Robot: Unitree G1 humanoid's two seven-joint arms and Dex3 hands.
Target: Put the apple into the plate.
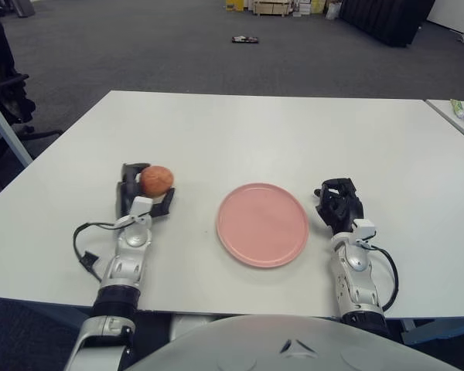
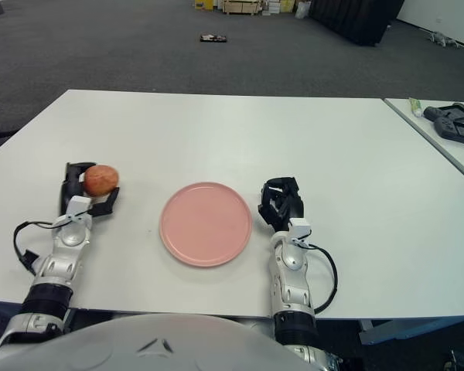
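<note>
left hand (image 1: 143, 197) grips apple (image 1: 157, 179); you carry it level right, over plate (image 1: 262, 224), then release gently.

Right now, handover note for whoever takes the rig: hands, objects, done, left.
Left hand: shut on the apple, left of the plate and apart from it.
Right hand: fingers curled, holding nothing, just right of the plate.
Plate: pink, nothing in it, on the white table in front of the robot.
Done: apple grasped.
Left: carry it right over the plate, set it down, release.
</note>
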